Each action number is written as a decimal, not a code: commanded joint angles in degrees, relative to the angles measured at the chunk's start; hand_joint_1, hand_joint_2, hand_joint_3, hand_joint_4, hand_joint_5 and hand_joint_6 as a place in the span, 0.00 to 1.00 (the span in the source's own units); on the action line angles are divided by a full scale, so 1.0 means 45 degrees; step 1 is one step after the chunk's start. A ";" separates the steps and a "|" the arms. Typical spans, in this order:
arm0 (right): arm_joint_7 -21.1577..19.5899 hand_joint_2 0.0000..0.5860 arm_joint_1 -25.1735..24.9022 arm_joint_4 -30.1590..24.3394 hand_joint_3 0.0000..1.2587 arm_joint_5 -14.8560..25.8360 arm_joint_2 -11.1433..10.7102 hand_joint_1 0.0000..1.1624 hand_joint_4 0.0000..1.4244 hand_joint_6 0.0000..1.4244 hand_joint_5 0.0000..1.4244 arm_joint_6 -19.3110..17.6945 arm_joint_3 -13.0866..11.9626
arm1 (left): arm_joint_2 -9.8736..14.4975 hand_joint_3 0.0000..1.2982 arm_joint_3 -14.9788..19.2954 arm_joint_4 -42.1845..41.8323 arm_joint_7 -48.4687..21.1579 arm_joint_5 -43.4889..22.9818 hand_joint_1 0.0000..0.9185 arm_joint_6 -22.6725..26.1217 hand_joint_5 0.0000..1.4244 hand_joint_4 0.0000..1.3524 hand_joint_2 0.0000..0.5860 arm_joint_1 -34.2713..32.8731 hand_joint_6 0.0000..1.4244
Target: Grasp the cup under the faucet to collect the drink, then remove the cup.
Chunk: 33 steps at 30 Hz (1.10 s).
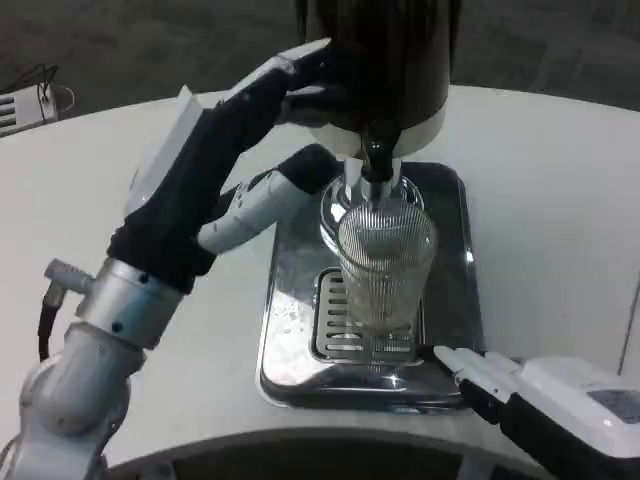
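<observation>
Left hand [240, 150] against dispenser [380, 60]

A round white table [560, 200] fills most of the scene. On it, near the front edge, lies a shiny rectangular metal drip tray [450, 300] with a slotted grate [340, 335] set into its near half. Beyond the table's far left edge, a white box with black cables [25, 105] sits on dark grey carpet [150, 45].

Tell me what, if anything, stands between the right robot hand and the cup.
Nothing visible does. The right robot hand lies at the tray's front right corner, and only bare tray and grate lie between it and the cup under the faucet.
</observation>
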 commanded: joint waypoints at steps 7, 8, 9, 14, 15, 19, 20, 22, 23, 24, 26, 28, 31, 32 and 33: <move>-0.0192 0.74 0.0393 -0.0391 0.00 0.0044 -0.0019 0.44 0.00 0.00 0.00 0.0099 -0.0192 | -0.0604 0.20 -0.0817 0.1507 -0.1893 -0.0047 0.02 0.0841 0.24 0.18 0.11 -0.1979 0.25; -0.0194 0.74 0.0431 -0.0419 0.00 0.0050 -0.0011 0.44 0.00 0.00 0.00 0.0119 -0.0222 | -0.0657 0.20 -0.0867 0.1682 -0.2090 -0.0105 0.02 0.0892 0.23 0.18 0.11 -0.2107 0.25; -0.0196 0.75 0.0455 -0.0435 0.00 0.0055 -0.0008 0.44 0.00 0.00 0.00 0.0133 -0.0240 | -0.0720 0.20 -0.0896 0.1884 -0.2270 -0.0173 0.02 0.0934 0.23 0.17 0.11 -0.2218 0.25; -0.0232 0.75 0.0590 -0.0498 0.00 0.0105 -0.0016 0.43 0.00 0.00 0.00 0.0162 -0.0360 | -0.0994 0.18 -0.0922 0.3058 -0.3127 -0.0582 0.01 0.1136 0.22 0.16 0.11 -0.2667 0.25; -0.0236 0.75 0.0606 -0.0503 0.00 0.0118 -0.0022 0.43 0.00 0.00 0.00 0.0166 -0.0379 | -0.1011 0.17 -0.0943 0.3288 -0.3347 -0.0675 0.01 0.1193 0.22 0.16 0.12 -0.2757 0.25; -0.0253 0.75 0.0638 -0.0493 0.00 0.0190 -0.0028 0.43 0.00 0.00 0.00 0.0181 -0.0455 | -0.0828 0.17 -0.1149 0.3954 -0.4186 -0.0600 0.01 0.1203 0.22 0.16 0.12 -0.3102 0.25; -0.0261 0.75 0.0640 -0.0490 0.00 0.0209 -0.0022 0.43 0.00 0.00 0.00 0.0182 -0.0466 | -0.0762 0.17 -0.1199 0.4058 -0.4352 -0.0511 0.01 0.1146 0.22 0.16 0.12 -0.3163 0.25; -0.0273 0.75 0.0641 -0.0484 0.00 0.0233 -0.0019 0.43 0.00 0.00 0.00 0.0184 -0.0474 | -0.0642 0.16 -0.1282 0.4204 -0.4590 -0.0314 0.00 0.1002 0.22 0.15 0.11 -0.3253 0.25; -0.0287 0.75 0.0639 -0.0469 0.00 0.0254 -0.0014 0.43 0.00 0.00 0.00 0.0187 -0.0472 | -0.0531 0.16 -0.1370 0.4294 -0.4709 -0.0128 0.00 0.0850 0.22 0.15 0.11 -0.3300 0.25; -0.0302 0.75 0.0635 -0.0452 0.00 0.0272 -0.0015 0.43 0.00 0.00 0.00 0.0189 -0.0466 | -0.0423 0.15 -0.1459 0.4382 -0.4817 0.0031 0.00 0.0686 0.21 0.14 0.11 -0.3337 0.24; -0.0327 0.75 0.0622 -0.0427 0.00 0.0299 -0.0015 0.43 0.00 0.00 0.00 0.0197 -0.0444 | -0.0169 0.14 -0.1649 0.4481 -0.4892 0.0442 0.00 0.0283 0.20 0.13 0.11 -0.3384 0.24; -0.0344 0.75 0.0590 -0.0402 0.00 0.0326 -0.0005 0.43 0.00 0.00 0.00 0.0224 -0.0415 | 0.0059 0.14 -0.1788 0.4503 -0.4822 0.0841 0.00 -0.0101 0.19 0.12 0.11 -0.3402 0.23; -0.0344 0.75 0.0547 -0.0372 0.00 0.0374 0.0005 0.43 0.00 0.00 0.00 0.0279 -0.0382 | 0.0406 0.13 -0.1939 0.4406 -0.4653 0.1458 0.00 -0.0634 0.18 0.12 0.10 -0.3377 0.22; -0.0340 0.75 0.0540 -0.0365 0.00 0.0388 0.0004 0.43 0.00 0.00 0.00 0.0299 -0.0375 | 0.0484 0.13 -0.1960 0.4363 -0.4608 0.1616 0.00 -0.0766 0.17 0.11 0.10 -0.3356 0.22; -0.0337 0.75 0.0529 -0.0356 0.00 0.0410 0.0011 0.43 0.00 0.00 0.00 0.0330 -0.0364 | 0.0605 0.13 -0.1998 0.4302 -0.4504 0.1887 0.00 -0.0960 0.17 0.11 0.10 -0.3325 0.22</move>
